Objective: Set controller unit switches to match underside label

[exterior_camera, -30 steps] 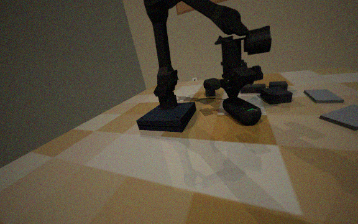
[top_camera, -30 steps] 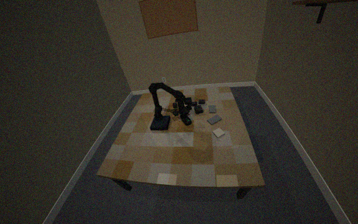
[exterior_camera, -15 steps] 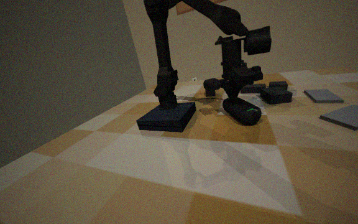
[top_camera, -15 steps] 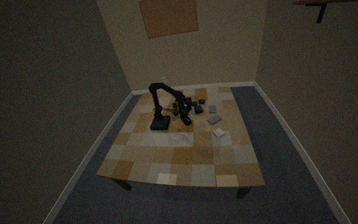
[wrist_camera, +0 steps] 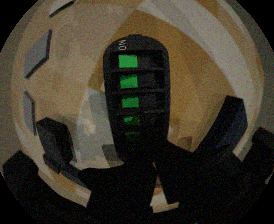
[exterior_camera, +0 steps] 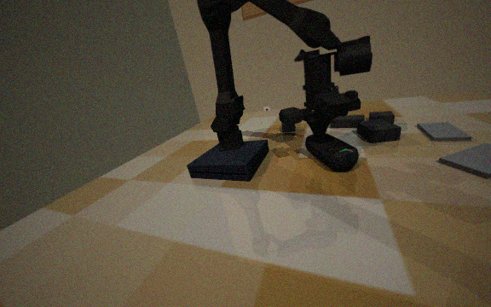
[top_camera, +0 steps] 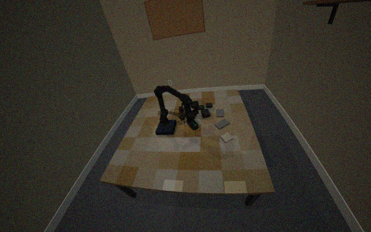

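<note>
From the top, your controller unit lies on the bench. In the exterior view, your clenched, empty fingers point down at the unit's far end. In the wrist view, 5 green switch faces show on the unit.

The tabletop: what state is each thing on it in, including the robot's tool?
Controller unit: on its base, switches facing up.
Switches: five show green on the side marked ON; the sixth is hidden. Which ends are pressed cannot be told.
Tool: shut, nothing gripped, tip at the unit's far end.
Two grey slabs: lying flat.
Pale square piece: lying flat.
</note>
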Tool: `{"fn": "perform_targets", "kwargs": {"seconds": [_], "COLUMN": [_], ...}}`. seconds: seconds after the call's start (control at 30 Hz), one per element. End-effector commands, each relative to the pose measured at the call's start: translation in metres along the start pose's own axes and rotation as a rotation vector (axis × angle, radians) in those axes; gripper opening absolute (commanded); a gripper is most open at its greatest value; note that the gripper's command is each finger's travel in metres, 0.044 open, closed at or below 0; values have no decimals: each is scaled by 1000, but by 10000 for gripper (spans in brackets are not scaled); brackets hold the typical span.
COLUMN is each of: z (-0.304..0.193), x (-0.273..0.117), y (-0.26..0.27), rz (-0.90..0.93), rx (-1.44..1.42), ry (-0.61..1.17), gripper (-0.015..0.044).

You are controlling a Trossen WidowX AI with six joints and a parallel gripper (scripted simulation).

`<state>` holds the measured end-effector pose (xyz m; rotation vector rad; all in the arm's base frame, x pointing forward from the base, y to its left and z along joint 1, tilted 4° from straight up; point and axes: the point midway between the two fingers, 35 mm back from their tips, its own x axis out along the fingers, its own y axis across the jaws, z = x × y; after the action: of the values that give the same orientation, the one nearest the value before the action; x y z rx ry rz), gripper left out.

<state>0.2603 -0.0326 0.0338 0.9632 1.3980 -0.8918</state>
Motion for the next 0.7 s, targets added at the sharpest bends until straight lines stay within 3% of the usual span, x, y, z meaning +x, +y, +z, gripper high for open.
{"fn": "perform_targets", "kwargs": {"seconds": [0.0,0.27,0.43,0.67], "z": [-1,-1,0,6], "x": [2,3,-41,-43], "y": [-2,-2,-1,-2], "rz": [-6,-6,-6,-6], "rx": [-1,-1,-1,-2], "ry": [2,2,1,1], "gripper": [0,0,0,0]}}
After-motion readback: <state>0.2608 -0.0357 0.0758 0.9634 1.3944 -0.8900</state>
